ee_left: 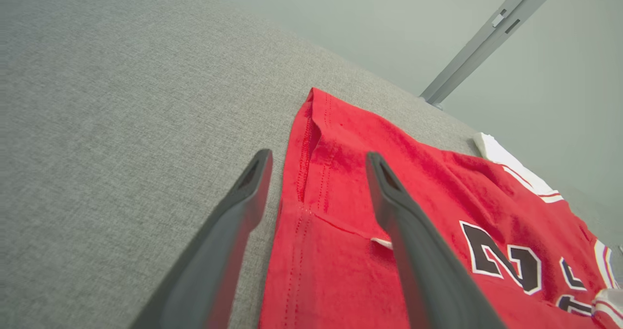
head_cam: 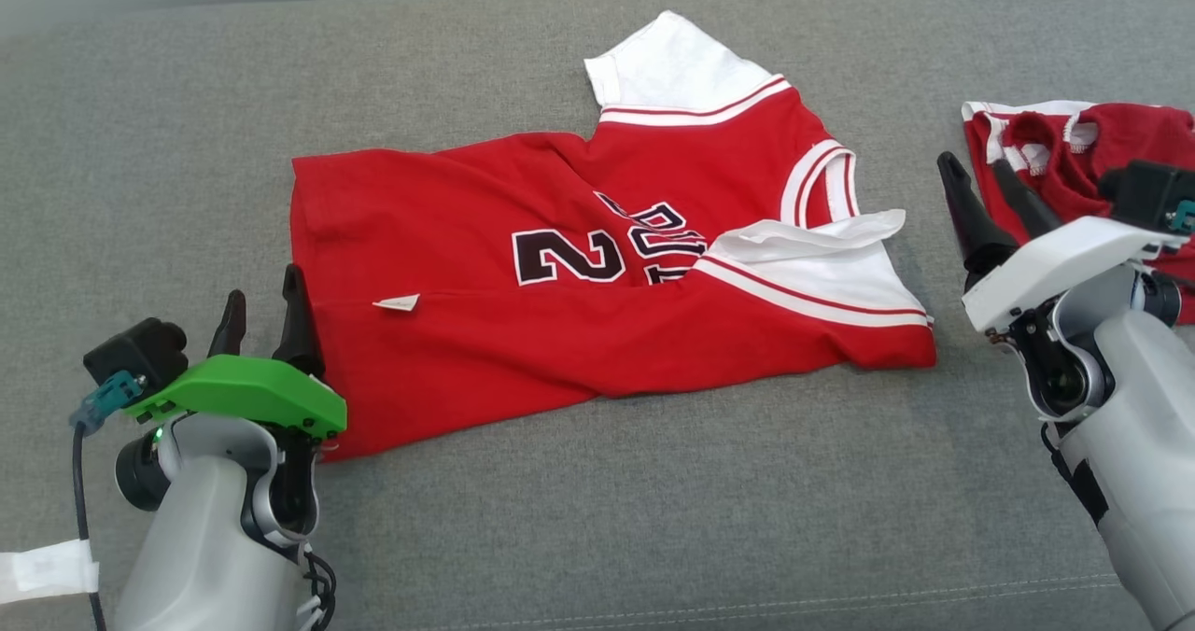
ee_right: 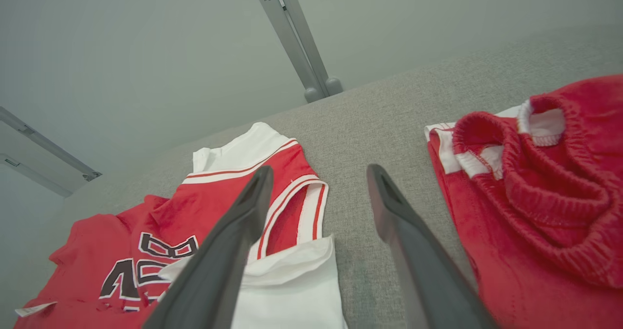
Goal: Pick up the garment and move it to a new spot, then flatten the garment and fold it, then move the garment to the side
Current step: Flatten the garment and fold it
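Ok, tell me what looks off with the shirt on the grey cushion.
The red shirt lies unevenly folded over itself, hiding part of its number. One white sleeve lies flipped and curled at its right end, and a small white tag sticks out from the fold. Red shorts lie bunched beyond it.

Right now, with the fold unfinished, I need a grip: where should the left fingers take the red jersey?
The hem at the jersey's left end, coming in from the robot's left: that edge lies flat, layers stacked, and the open left gripper straddles it.
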